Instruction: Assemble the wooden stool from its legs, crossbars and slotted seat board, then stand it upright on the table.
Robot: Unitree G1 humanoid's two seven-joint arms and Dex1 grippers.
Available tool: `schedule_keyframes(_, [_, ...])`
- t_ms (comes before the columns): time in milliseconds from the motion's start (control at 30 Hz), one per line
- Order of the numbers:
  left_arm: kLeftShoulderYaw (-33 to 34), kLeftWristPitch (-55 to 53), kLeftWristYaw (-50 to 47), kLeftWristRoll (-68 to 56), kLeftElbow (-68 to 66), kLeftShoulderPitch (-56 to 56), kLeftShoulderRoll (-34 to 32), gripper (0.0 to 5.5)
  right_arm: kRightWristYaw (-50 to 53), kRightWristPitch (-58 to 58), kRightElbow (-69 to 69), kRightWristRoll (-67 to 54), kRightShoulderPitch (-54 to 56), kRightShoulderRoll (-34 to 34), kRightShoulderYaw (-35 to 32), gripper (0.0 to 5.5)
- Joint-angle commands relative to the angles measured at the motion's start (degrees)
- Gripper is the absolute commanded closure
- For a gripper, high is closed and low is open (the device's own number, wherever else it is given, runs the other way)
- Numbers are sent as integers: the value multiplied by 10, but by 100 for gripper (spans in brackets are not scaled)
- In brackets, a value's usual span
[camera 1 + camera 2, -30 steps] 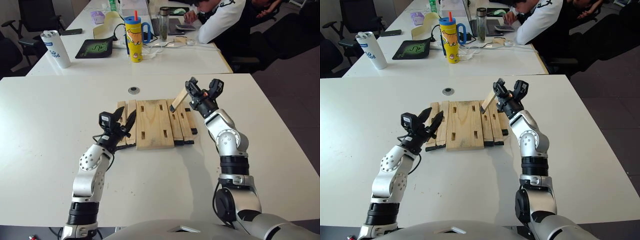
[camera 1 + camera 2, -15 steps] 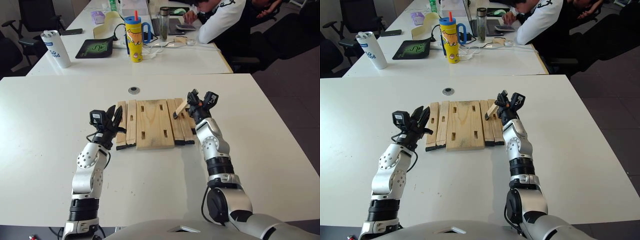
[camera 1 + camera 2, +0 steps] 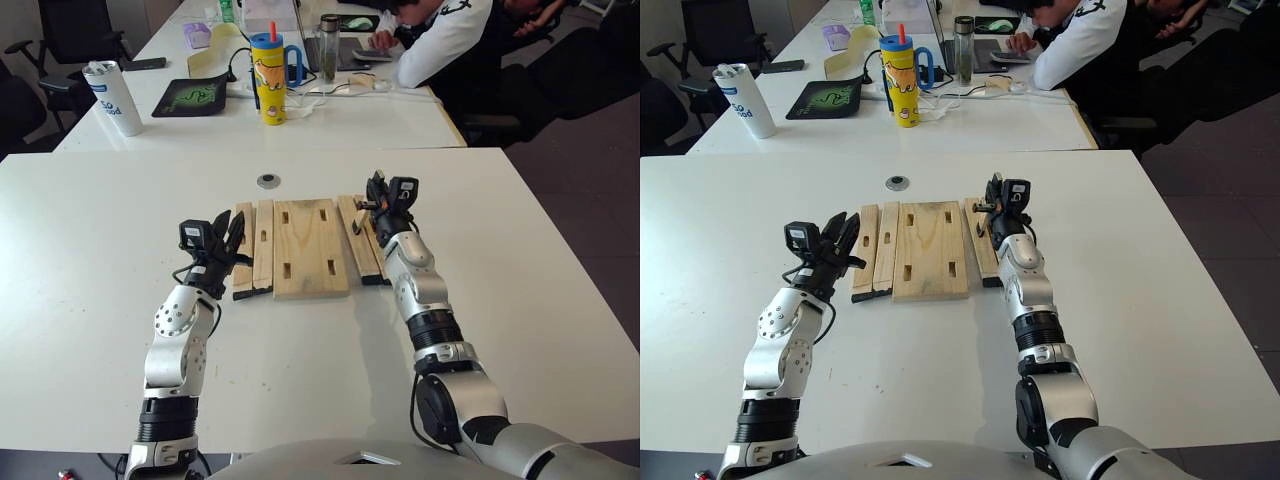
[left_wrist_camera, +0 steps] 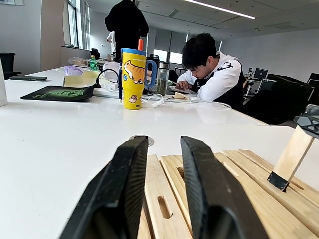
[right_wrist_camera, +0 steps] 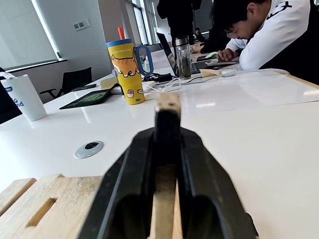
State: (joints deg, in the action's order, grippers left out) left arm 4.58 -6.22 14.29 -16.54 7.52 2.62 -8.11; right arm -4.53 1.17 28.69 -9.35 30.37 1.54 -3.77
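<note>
Our right tool (image 3: 371, 204) sits just right of centre in the head view, clenched on a short wooden piece (image 4: 291, 154) with a black-capped end. From the right wrist, both fingers (image 5: 133, 172) press against the sides of this piece, and its pale top sticks out past them. The left wrist view shows it tilted, with the capped end down at the surface of the strips; we cannot tell whether it touches them.

Our left tool (image 3: 232, 231) lies left of centre in the head view and is released. Its two dark fingers (image 4: 127, 184) are spread with a clear gap between them. They point across the leftmost strip, clear above the wood.

At the middle of the frame the slotted seat board (image 3: 310, 247) lies flat on the white bench (image 3: 90, 300), and four slots show in its face. Two narrow slotted strips (image 3: 262, 243) lie flat just beside its left edge, with black caps at their near ends. More strips (image 3: 354, 238) lie flat along its right edge, partly under the right arm.

A round grommet (image 3: 267, 181) is set in the bench just above the parts. On the second bench, at the upper left of the frame, stand a yellow cup (image 3: 266, 76), a white cup (image 3: 113, 98) and a dark green mat (image 3: 196, 96).
</note>
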Motion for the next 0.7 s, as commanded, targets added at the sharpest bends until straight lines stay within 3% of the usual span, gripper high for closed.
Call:
schedule_keyframes(33, [-4, 1, -1, 11, 1, 3, -1, 426, -10, 13, 24, 37, -46, -14, 24, 508])
schedule_keyframes(400, [-6, -5, 5, 18, 13, -2, -9, 426, -28, 131, 35, 73, -80, -28, 44, 508])
schedule_keyframes(433, [-6, -6, 5, 18, 13, -2, -9, 426, -29, 131, 30, 70, -79, -26, 43, 471])
schedule_keyframes(567, [-7, -7, 7, 19, 14, -2, -10, 426, -18, 116, -48, 66, -62, -18, 44, 409])
schedule_keyframes(700, [-11, -7, 7, 22, 15, -4, -8, 426, -6, 89, -126, 62, -10, -15, 39, 406])
